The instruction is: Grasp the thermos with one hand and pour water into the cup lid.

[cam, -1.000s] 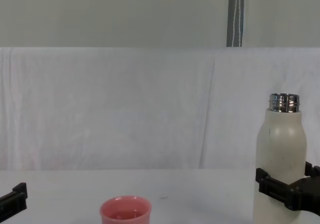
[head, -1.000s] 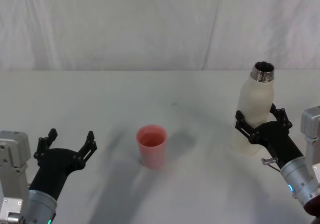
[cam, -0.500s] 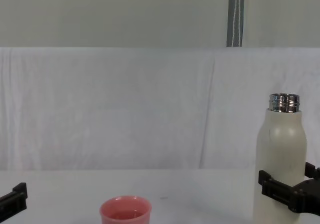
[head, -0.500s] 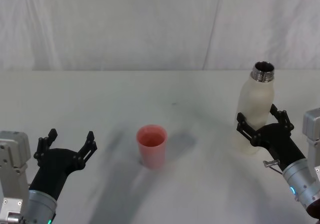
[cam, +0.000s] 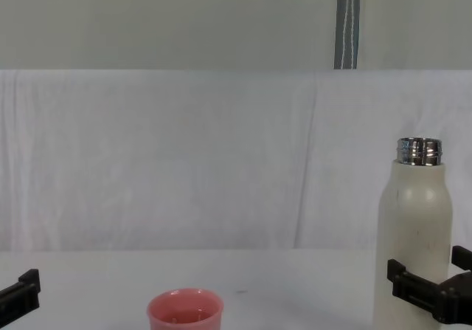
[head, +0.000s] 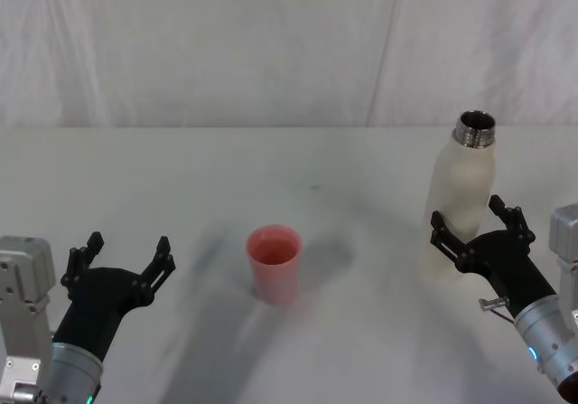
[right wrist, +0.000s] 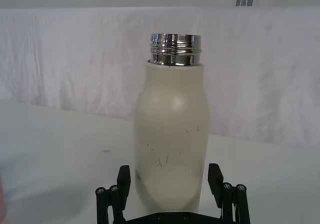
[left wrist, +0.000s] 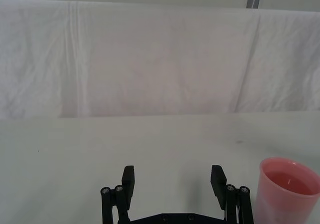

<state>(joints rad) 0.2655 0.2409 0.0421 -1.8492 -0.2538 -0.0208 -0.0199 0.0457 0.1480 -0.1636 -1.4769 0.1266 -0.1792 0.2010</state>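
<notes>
Fingers (right wrist: 124, 180) of right gripper (head: 479, 228) spread around upright thermos (head: 461, 192) — left gripper (head: 122, 258) spread, cup lid (head: 274, 264) between.

**White table holds bottle and cup**

A plain white table (head: 181, 178) carried two items: a cream-white thermos (head: 462, 196) standing upright at its right side, and a pink cup lid (head: 274, 264) well apart near the centre.

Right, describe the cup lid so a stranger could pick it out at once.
On the white table, look near the middle, between the two arms. The cup lid stands there alone: short, round, pink plastic, unlike the tall cream thermos far to its right.
</notes>
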